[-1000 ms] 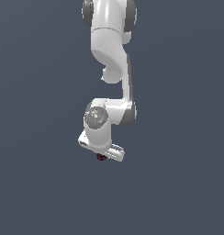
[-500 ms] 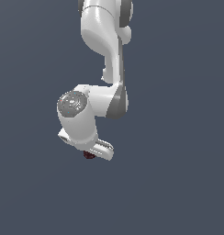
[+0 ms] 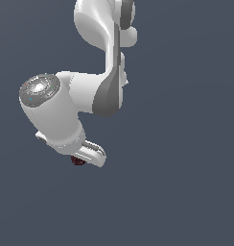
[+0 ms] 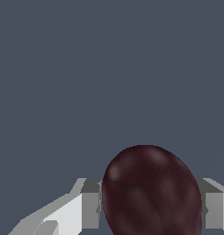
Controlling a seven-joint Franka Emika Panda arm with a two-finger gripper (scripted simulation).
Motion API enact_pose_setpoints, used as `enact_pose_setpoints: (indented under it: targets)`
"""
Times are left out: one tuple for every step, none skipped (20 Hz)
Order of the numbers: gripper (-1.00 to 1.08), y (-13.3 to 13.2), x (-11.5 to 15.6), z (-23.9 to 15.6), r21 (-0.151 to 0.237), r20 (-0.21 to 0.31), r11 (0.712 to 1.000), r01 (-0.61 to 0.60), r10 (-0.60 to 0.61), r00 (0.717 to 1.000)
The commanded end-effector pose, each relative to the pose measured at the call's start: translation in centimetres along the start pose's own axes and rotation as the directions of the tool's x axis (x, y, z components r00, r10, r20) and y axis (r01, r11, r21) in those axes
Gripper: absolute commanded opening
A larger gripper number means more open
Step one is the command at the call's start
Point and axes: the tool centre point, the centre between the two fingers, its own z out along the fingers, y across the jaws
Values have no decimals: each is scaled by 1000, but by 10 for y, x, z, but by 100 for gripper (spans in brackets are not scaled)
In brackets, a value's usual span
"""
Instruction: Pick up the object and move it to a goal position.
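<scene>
Flat, even light fills both renders against a plain slate-blue backdrop that carries no cast shadows. In the exterior view the white arm (image 3: 66, 110) is brightest on its upper surfaces and shades to grey beneath, suggesting light from above. Close to the wrist camera, the maroon ball (image 4: 151, 193) shows soft pale sheen near its top. Edges look slightly soft and jagged; no glare or lens distortion.

White Panda arm (image 3: 97, 91) descends from the frame's top against plain grey-blue. Small maroon ball (image 3: 78, 161) sits tucked under the gripper (image 3: 83, 156); fingers mostly hidden, grip unclear.
</scene>
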Motion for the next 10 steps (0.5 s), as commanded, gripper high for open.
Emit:
enact_pose_setpoints:
  targets:
    - [-100, 3, 5, -9, 0, 0, 1000, 1, -1, 1000]
    - [-100, 5, 6, -11, 0, 0, 1000, 1, -1, 1000]
    - [-100, 5, 7, -13, 0, 0, 1000, 1, -1, 1000]
    - [-100, 6, 8, -15, 0, 0, 1000, 1, -1, 1000]
    - [-100, 7, 9, -16, 0, 0, 1000, 1, -1, 1000]
    - [-100, 7, 10, -17, 0, 0, 1000, 1, -1, 1000]
    - [-100, 7, 10, -18, 0, 0, 1000, 1, -1, 1000]
    - [-100, 7, 11, -18, 0, 0, 1000, 1, -1, 1000]
    - [-100, 8, 11, -19, 0, 0, 1000, 1, -1, 1000]
    - [-100, 8, 11, -19, 0, 0, 1000, 1, -1, 1000]
